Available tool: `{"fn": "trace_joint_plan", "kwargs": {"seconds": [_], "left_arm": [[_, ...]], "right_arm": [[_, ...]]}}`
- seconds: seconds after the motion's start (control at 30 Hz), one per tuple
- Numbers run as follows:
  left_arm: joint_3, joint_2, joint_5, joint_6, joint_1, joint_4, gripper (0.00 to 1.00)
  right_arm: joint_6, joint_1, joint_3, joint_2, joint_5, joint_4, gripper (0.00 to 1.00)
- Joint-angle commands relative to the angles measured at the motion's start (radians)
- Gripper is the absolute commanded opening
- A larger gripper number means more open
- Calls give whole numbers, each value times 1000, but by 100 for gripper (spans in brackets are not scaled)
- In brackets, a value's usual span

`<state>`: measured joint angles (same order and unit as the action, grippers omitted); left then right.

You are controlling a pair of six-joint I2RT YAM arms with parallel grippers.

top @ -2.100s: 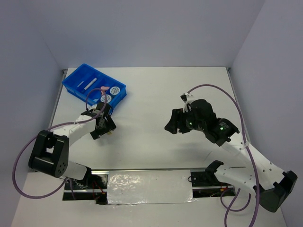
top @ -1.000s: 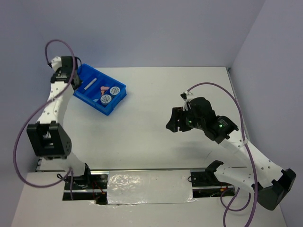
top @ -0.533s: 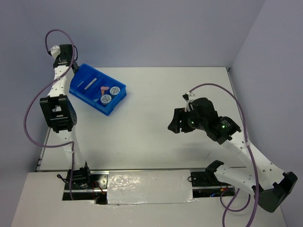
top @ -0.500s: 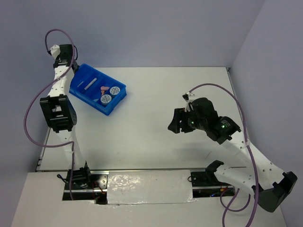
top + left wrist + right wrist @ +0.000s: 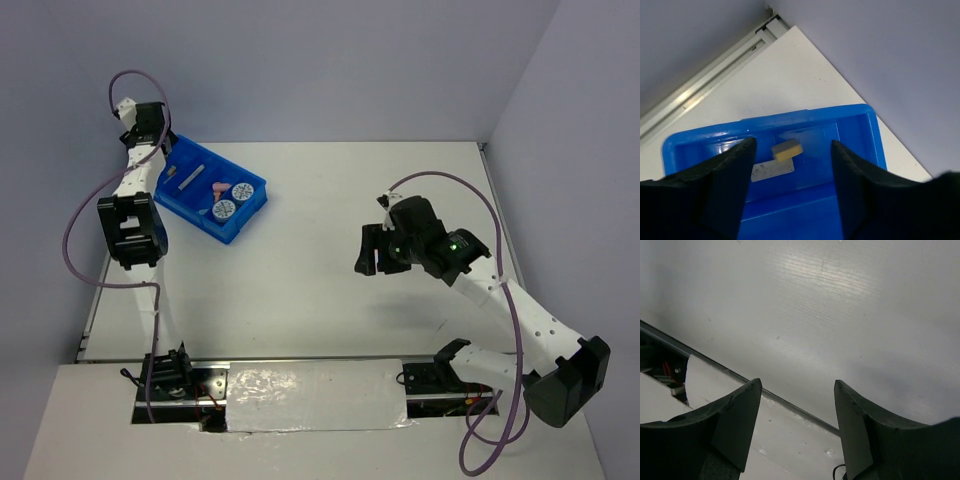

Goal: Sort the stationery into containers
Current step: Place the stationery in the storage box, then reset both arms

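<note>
Now left claw (image 5: 790, 146) wide above tray (image 5: 877, 146).

Left arm (image 5: 130, 225): stretched tall from its base at near left, elbow block about midway up, forearm running on toward the far left. Wrist tipped so its camera looks forward and down at a slant.

Left pincer (image 5: 791, 142): dark fingers (image 5: 725, 185) stand apart, the gap between them free, nothing gripped.

Right arm (image 5: 500, 300): rises from its base at near right, leans inward and leftward, bent at the elbow. Green light (image 5: 452, 242) lit on the wrist block.

Right pincer (image 5: 797, 385): points left and downward, both fingers (image 5: 735, 420) spread, nothing between them.
</note>
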<state>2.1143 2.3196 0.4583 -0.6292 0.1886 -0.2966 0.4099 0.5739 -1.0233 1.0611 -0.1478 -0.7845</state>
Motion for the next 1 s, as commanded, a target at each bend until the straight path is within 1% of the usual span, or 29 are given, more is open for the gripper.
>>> {"fn": "trace_joint_plan", "kwargs": {"seconds": [0.0, 0.03, 0.07, 0.1, 0.2, 0.27, 0.3, 0.37, 0.4, 0.43, 0.47, 0.5, 0.53, 0.57, 0.6, 0.63, 0.67, 0.7, 0.73, 0.77, 0.83, 0.87, 0.9, 0.93, 0.97], "left_arm": [[50, 49, 5, 11, 12, 60, 76], [56, 52, 6, 6, 14, 56, 83], [53, 52, 8, -1, 14, 54, 96], [52, 46, -4, -6, 15, 59, 99], [59, 3, -20, -23, 14, 50, 99], [102, -52, -41, -30, 12, 15, 99], [151, -71, -97, -17, 12, -30, 99], [212, -127, -112, 12, 2, -123, 99], [219, -159, -116, 29, -4, -191, 99], [204, -192, -147, 45, -6, -220, 99], [175, -274, -148, 60, -15, -249, 99], [91, -322, -150, 74, -20, -286, 99], [52, -413, -168, 88, -23, -317, 99], [14, -454, -176, 89, -23, -353, 99], [-66, -498, -181, 95, -23, -386, 99], [-114, -590, -193, 120, -31, -418, 99], [-217, -633, -190, 138, -38, -423, 99], [-267, -676, -179, 151, -46, -437, 99], [-318, -757, -181, 170, -61, -432, 99], [-414, -793, -194, 190, -67, -424, 99], [-485, -880, -172, 200, -103, -473, 99], [-566, -911, -173, 213, -115, -478, 99], [-608, -946, -152, 215, -138, -486, 99], [-649, -1024, -138, 224, -178, -483, 99], [-736, -1069, -121, 233, -198, -475, 99]], "right_arm": [[-26, -11, -67, 16, 4, -15, 67], [-31, -14, -70, 25, 1, -16, 67], [-34, -17, -73, 30, -2, -21, 67], [-37, -20, -80, 37, -4, -22, 67], [-55, -34, -103, 62, -13, -27, 67], [-72, -52, -133, 83, -19, -25, 67], [-86, -60, -147, 91, -18, -25, 67], [-108, -84, -205, 114, 8, -36, 68], [-117, -97, -227, 122, 17, -39, 68], [-126, -111, -279, 128, 31, -51, 69], [-140, -133, -308, 138, 60, -58, 70], [-144, -150, -339, 146, 68, -67, 70], [-148, -163, -439, 157, 73, -118, 70], [-166, -176, -499, 177, 88, -145, 70], [-180, -178, -552, 184, 106, -171, 71], [-187, -178, -652, 188, 135, -218, 99], [-180, -181, -688, 186, 208, -234, 100], [-171, -181, -727, 178, 235, -257, 100], [-168, -181, -733, 168, 246, -257, 100], [-158, -181, -732, 142, 251, -259, 100], [-145, -181, -721, 113, 289, -265, 100], [-135, -181, -718, 81, 310, -268, 100], [-129, -181, -713, 65, 362, -275, 100], [-126, -181, -709, 47, 385, -277, 100], [-126, -181, -701, 27, 405, -277, 100]]}}
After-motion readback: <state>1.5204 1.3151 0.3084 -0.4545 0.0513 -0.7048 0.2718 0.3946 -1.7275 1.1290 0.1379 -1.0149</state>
